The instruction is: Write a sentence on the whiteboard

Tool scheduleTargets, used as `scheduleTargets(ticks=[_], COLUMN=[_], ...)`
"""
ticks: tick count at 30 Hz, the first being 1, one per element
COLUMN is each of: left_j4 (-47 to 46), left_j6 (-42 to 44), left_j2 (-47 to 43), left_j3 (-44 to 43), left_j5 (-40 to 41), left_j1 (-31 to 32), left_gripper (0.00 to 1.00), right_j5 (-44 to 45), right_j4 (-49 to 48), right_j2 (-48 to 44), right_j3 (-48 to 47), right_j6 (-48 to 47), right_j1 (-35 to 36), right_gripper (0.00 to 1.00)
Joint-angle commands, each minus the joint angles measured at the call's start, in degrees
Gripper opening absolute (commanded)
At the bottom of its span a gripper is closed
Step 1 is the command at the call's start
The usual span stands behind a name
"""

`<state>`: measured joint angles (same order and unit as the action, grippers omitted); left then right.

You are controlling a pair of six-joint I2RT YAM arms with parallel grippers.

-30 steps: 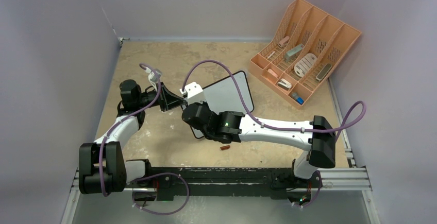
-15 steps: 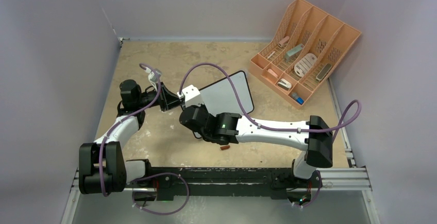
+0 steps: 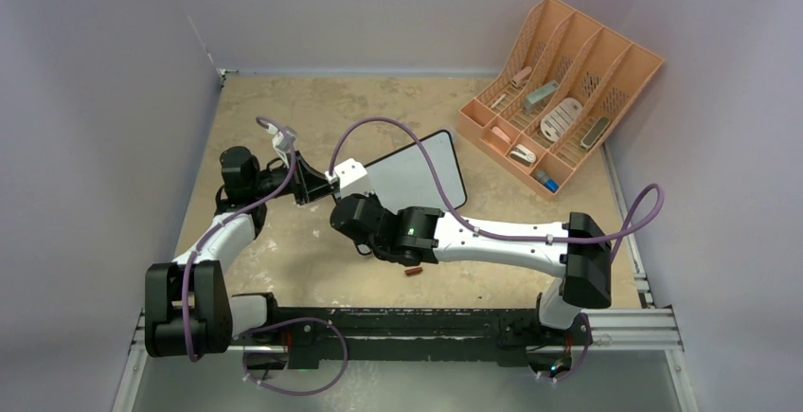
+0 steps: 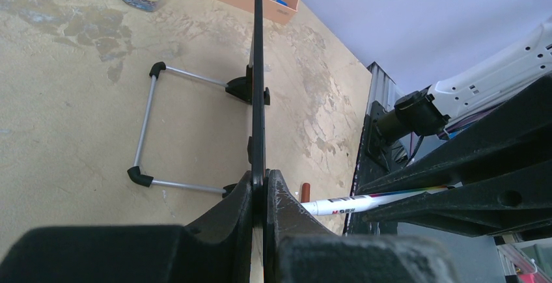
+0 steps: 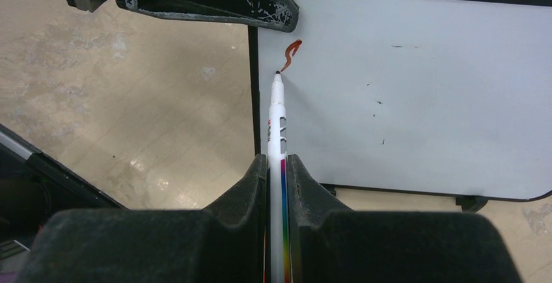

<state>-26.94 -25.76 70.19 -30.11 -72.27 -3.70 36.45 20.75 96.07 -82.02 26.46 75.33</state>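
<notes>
The whiteboard (image 5: 416, 94) stands propped mid-table, with one short red stroke (image 5: 291, 54) near its left edge. The left gripper (image 4: 259, 188) pinches that edge tight. The right gripper (image 5: 278, 166) is clamped on the marker (image 5: 278, 110), whose tip is just beside the frame. A hard press could swing the board, or the tip could slip off it.

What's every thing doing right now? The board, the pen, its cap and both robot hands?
whiteboard: propped on its stand, one short red squiggle near the edge, almost blank besides.
marker: uncapped, tip at the squiggle's lower end.
cap: lying loose on the table.
left gripper: shut on the whiteboard's edge.
right gripper: shut on the marker.
</notes>
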Motion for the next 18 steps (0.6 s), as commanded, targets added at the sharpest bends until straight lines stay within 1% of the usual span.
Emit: scheduleTargets(ticks=[1, 13, 18], left_j4=[0.7, 0.7, 0.7], left_j6=[2.6, 2.6, 2.6], left_j2=[-0.5, -0.2, -0.2], left_j3=[-1.0, -1.0, -1.0], left_j5=[-1.3, -1.1, -1.1], left_j1=[1.0, 1.0, 1.0], left_gripper=[0.0, 0.0, 0.0], right_j5=[-0.9, -0.4, 2.4], right_j4=[0.4, 2.2, 1.3], right_j2=[-0.5, -1.2, -3.4], right_j3=[0.1, -0.7, -1.3], right_j6=[1.2, 1.6, 1.4], right_j1=[0.1, 0.5, 0.5], right_gripper=[0.0, 0.0, 0.0])
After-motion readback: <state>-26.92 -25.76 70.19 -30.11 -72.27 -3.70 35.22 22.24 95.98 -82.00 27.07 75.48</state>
